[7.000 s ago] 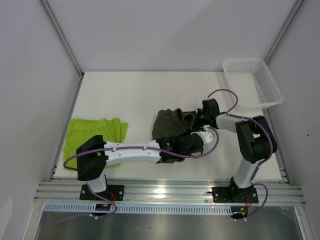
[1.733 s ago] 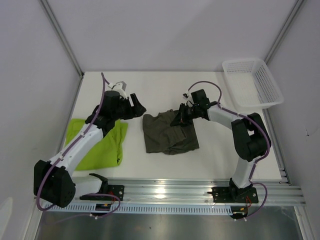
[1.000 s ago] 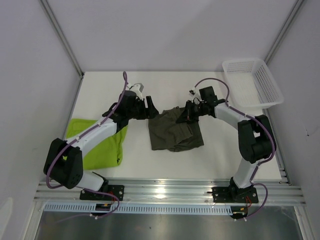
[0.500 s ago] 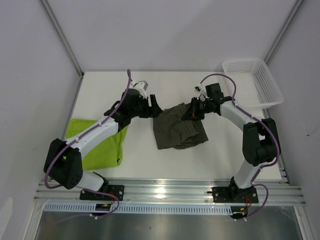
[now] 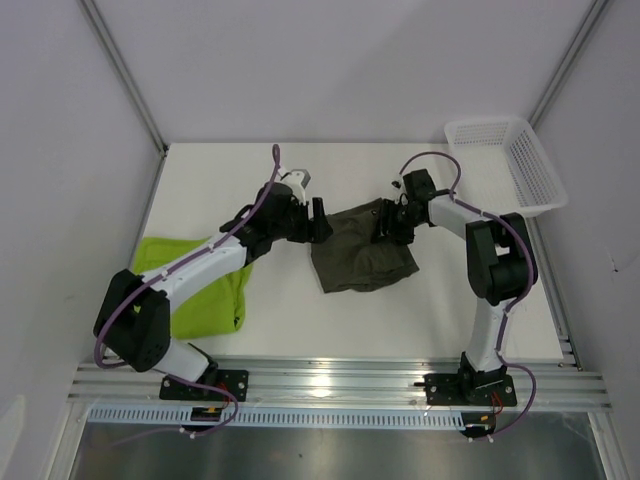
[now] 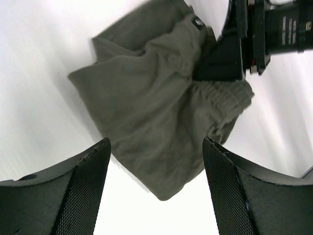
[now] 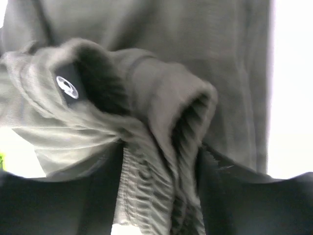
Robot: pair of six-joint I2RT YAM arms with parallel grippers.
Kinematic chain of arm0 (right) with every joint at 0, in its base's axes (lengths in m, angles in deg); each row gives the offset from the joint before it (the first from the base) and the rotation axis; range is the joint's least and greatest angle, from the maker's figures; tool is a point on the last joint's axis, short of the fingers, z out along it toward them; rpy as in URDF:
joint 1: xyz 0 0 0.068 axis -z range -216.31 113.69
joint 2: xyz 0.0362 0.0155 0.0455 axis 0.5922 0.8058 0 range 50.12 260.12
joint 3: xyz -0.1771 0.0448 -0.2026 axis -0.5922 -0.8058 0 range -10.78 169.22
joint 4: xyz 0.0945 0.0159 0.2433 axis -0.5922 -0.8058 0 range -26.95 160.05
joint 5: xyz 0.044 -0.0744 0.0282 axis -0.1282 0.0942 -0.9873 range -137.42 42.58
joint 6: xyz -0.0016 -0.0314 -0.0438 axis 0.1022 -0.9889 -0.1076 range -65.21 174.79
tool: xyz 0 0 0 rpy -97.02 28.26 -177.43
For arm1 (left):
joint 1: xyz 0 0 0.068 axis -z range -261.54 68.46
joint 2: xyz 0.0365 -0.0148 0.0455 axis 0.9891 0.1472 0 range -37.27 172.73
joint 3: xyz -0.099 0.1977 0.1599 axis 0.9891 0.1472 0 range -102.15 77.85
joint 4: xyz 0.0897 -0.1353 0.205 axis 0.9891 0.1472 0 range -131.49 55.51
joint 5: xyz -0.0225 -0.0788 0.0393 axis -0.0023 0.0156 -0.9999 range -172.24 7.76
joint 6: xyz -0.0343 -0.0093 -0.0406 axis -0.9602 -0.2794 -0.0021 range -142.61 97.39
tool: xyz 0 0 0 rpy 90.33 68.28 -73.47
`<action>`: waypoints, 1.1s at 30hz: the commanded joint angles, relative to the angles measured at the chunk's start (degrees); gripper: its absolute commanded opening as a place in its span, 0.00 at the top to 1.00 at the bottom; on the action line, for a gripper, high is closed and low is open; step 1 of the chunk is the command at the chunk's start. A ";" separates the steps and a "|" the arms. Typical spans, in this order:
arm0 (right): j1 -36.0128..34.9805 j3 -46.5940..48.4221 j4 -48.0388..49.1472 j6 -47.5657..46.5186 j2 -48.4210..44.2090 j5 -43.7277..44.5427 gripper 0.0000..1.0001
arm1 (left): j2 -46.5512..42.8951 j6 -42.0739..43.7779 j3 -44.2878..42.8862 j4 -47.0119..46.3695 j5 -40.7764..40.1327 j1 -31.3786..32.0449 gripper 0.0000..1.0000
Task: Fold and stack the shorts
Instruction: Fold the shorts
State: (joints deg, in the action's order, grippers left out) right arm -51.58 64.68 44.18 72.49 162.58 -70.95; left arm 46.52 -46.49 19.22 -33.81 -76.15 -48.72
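- We see the right claw [image 5: 394,222] half open around the bunched waistband of the olive shorts [image 5: 362,258], at the middle of the counter [image 5: 300,180].
- Our left claw [image 5: 320,220] gapes wide, empty, just beside their left edge.
- The lime shorts [image 5: 205,295] lie near the counter's left edge.

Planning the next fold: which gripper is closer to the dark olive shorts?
Right. The right gripper is half open around the bunched waistband of the dark olive shorts, at their far right side; the left gripper hangs open beside their far left corner.
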 commanded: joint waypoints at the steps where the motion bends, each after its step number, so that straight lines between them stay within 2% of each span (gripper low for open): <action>1: -1.08 4.86 -1.46 -2.84 -0.05 10.51 0.38 | 0.58 1.82 -2.80 -1.35 -0.99 1.11 0.22; 2: -1.43 5.48 -2.08 -3.10 -0.57 12.17 0.29 | 0.67 1.91 -2.98 -1.35 -1.08 1.19 0.22; 8: -1.96 4.70 -4.10 -1.00 -9.35 19.57 0.10 | 5.59 3.49 -7.81 0.40 -2.04 1.20 0.21; 13: -1.96 -4.25 -1.56 6.02 -21.73 21.94 0.10 | 10.16 5.95 -13.34 3.03 -3.63 0.93 0.20; 16: -2.84 -12.25 2.04 11.02 -26.93 19.76 0.30 | 12.45 7.26 -17.12 4.88 -2.23 0.32 0.20; 17: -2.93 -16.36 3.53 12.26 -29.82 16.79 0.51 | 12.80 7.44 -18.87 5.32 -1.00 -0.12 0.20; 19: -3.19 -19.64 8.63 13.94 -31.42 12.30 0.68 | 14.12 7.62 -19.59 5.24 5.23 -0.82 0.21; 20: -3.19 -20.52 9.69 15.95 -31.60 10.97 0.86 | 14.73 7.62 -20.11 5.50 6.82 -1.17 0.21; 22: -3.45 -22.72 14.34 17.80 -30.64 4.74 0.99 | 16.49 7.71 -22.31 6.29 10.60 -1.26 0.24; 24: -3.71 -23.51 19.50 18.69 -28.01 -0.61 1.00 | 18.50 7.71 -24.15 6.29 14.63 -1.27 0.24; 27: -4.24 -23.26 24.97 19.92 -24.50 -4.15 1.00 | 20.79 7.88 -26.18 6.03 18.60 -1.27 0.27; 33: -3.63 -21.85 27.89 19.58 -16.59 -5.92 1.00 | 28.88 8.76 -30.04 5.32 29.24 -1.27 0.37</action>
State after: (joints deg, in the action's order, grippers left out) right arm -55.58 41.29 66.89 91.35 143.11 -73.79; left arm 72.27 -39.45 -7.51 -28.19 -55.21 -49.90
